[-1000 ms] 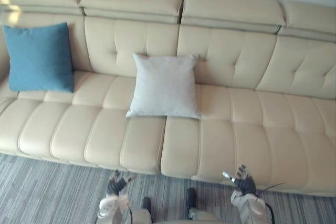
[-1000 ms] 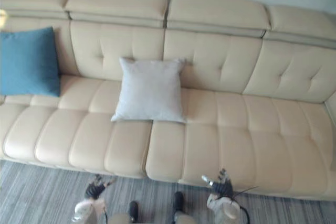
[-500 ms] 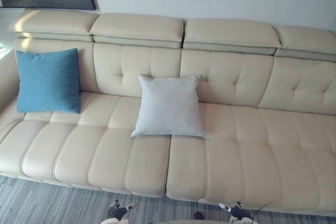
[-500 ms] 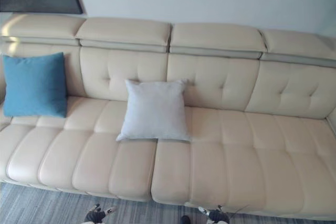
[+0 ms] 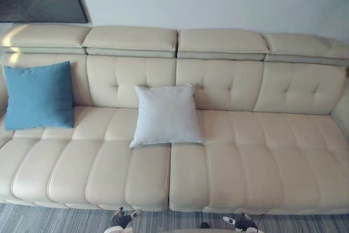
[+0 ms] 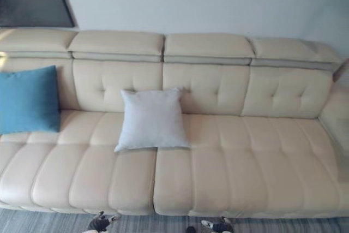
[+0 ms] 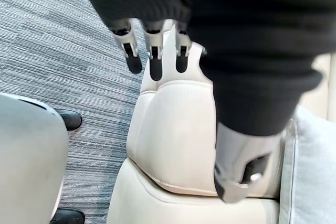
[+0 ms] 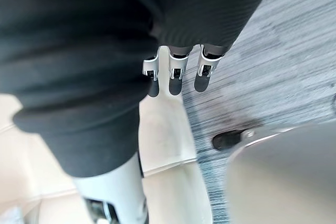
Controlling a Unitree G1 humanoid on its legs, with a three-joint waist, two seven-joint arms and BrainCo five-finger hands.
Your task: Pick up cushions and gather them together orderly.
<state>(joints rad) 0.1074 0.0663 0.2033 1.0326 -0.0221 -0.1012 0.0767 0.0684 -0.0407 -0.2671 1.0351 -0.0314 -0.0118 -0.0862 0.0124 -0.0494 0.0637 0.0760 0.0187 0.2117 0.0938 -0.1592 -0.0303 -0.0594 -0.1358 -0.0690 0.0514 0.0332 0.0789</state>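
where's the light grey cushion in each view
Left eye view: the light grey cushion sits in the middle of the cream sofa, leaning on its backrest.
Right eye view: same spot, just above the seat split.
Left wrist view: a pale sliver on the seat.
Shared landmark: the sofa seat.

Two square cushions, well apart on a cream leather sofa [image 5: 245,156]: a blue cushion [image 5: 38,95] standing upright against the backrest near the sofa's left end, and a pale grey cushion [image 5: 166,115] near the middle, leaning back against the backrest, its lower edge on the seat.
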